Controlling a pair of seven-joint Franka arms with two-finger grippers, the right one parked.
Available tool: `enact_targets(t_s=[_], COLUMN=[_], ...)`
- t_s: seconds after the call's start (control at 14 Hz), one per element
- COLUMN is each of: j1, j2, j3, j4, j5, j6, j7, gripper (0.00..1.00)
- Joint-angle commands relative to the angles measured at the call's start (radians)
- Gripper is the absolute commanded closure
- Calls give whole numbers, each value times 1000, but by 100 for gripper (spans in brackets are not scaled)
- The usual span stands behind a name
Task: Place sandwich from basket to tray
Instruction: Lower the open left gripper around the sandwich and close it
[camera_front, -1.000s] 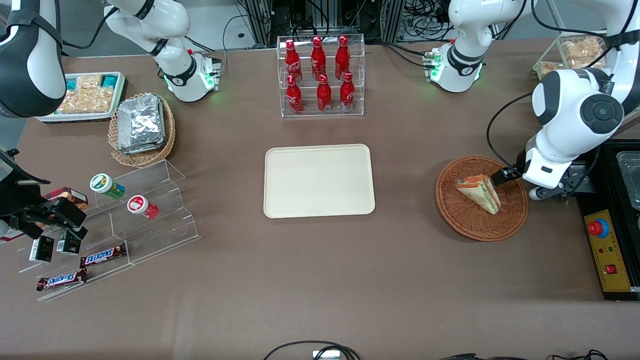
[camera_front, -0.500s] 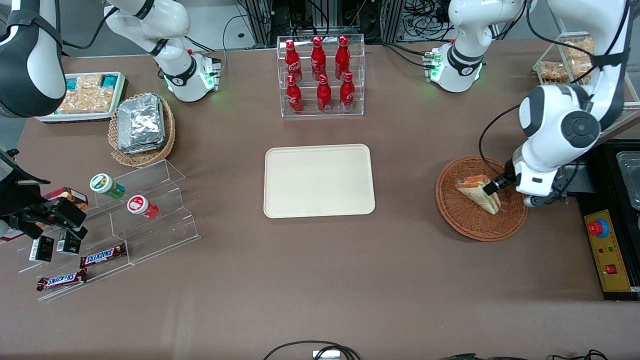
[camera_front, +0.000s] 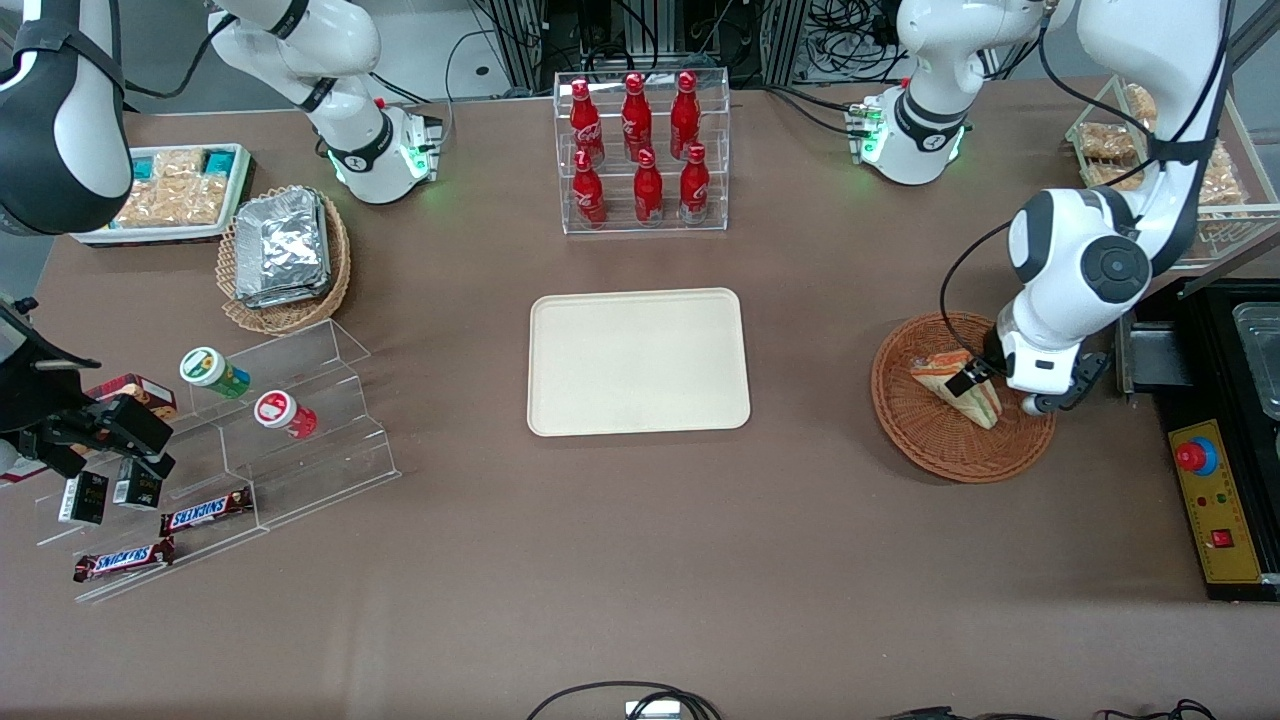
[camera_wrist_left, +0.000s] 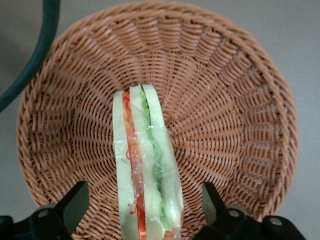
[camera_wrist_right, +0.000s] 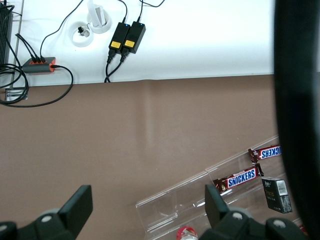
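Nearest the front camera, toward the parked arm's end of the table, two Snickers bars (camera_front: 160, 537) lay on the lowest steps of a clear acrylic riser (camera_front: 262, 440), with two small dark boxes (camera_front: 108, 492) just beside them. Two capped cups (camera_front: 245, 391) lay tilted on the riser's upper steps.

Toward the working arm's end, the basket (camera_front: 930, 440) sat on the brown table (camera_front: 640, 560) with the sandwich (camera_front: 962, 386) in it, filling edge up. The gripper (camera_front: 972, 374) was still above the basket, over the sandwich. A yellow control box with a red button (camera_front: 1218, 500) lay just past the basket, by the table edge.

The tray (camera_front: 638, 361) lay mid-table, bare, well apart from the basket, with open tabletop between them.

Farther from the camera: a tan wicker basket (camera_front: 271, 322) holding foil packets (camera_front: 282, 246), a white tray of packaged snacks (camera_front: 172, 192), and a clear rack of red bottles (camera_front: 640, 150) directly past the tray.

The front view hid most of the gripper under the arm's wrist, so only one dark finger (camera_front: 965, 378) showed against the bread. The left wrist view showed more: the gripper (camera_wrist_left: 143, 200) spread wide, one finger (camera_wrist_left: 76, 201) on each side of the sandwich (camera_wrist_left: 145, 172), both apart from it, not touching. It also showed clear wrap over the sandwich and the basket (camera_wrist_left: 240, 100) weave all round it.
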Motion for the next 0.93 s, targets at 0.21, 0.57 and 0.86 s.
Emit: enact_targets(t_s=[0.21, 0.57, 0.86], j1=[-4, -6, -6], j2=[22, 37, 33], j3=[-2, -1, -2], j4=[-55, -58, -57], j5=[5, 6, 9], j6=[102, 127, 121], j7=[-49, -52, -46], gripper=[0, 79, 100])
